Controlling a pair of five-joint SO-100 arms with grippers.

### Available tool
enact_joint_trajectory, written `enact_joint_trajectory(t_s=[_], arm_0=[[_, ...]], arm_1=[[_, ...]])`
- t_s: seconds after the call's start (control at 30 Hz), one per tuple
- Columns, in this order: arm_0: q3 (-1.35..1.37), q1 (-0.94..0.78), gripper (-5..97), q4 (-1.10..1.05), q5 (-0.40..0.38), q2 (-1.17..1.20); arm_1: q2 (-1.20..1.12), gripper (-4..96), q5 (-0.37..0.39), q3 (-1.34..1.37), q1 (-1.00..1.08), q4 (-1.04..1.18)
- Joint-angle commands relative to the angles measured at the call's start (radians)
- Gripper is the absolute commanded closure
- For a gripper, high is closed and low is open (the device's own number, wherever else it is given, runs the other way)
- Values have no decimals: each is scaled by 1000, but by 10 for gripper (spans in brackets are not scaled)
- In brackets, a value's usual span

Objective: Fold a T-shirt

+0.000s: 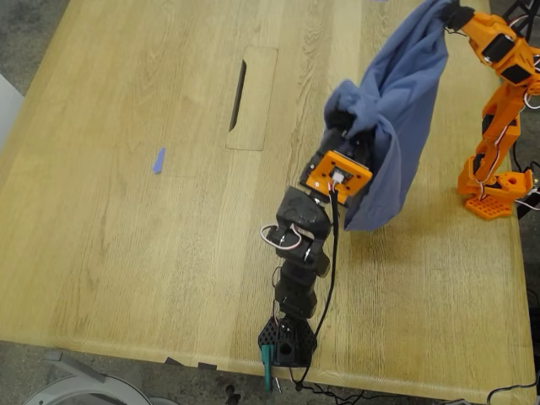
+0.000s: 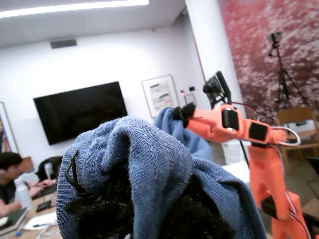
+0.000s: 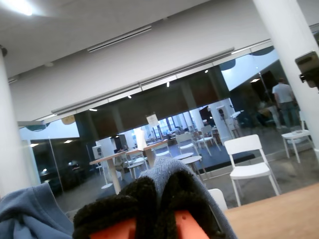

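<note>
The periwinkle-blue T-shirt (image 1: 405, 101) hangs bunched in the air over the table, stretched between both grippers. My first gripper (image 1: 344, 118), on the black arm, is shut on one bunched end of the T-shirt (image 2: 149, 149), whose cloth wraps over the black fuzzy pads (image 2: 109, 209). My second gripper (image 1: 451, 13), on the orange arm at the exterior view's upper right, is shut on the upper end; a fold of the T-shirt (image 3: 182, 172) sits between its black pads (image 3: 124, 204). The first wrist view also catches my second gripper (image 2: 182, 112) pinching cloth. The chest print is hidden.
The wooden table (image 1: 126, 253) carries a tiny blue scrap (image 1: 158, 160) toward the exterior view's left and a cable slot (image 1: 238, 94) near the middle. The black arm's base (image 1: 287, 337) clamps the near edge; the orange arm's base (image 1: 494, 181) stands at the exterior view's right.
</note>
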Motion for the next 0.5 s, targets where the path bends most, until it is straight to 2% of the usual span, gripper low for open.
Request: enact_joint_trajectory(t_s=[0.0, 0.2, 0.33, 0.47], arm_0=[[-40, 9, 919, 15, 11, 110], [-40, 44, 919, 26, 52, 140], [-40, 43, 919, 18, 106, 173], [-40, 40, 919, 29, 121, 204]], arm_1=[[46, 915, -15, -31, -9, 2], [57, 915, -49, -31, -26, -32], [60, 915, -66, -31, -29, -63], [64, 914, -84, -29, -54, -86]])
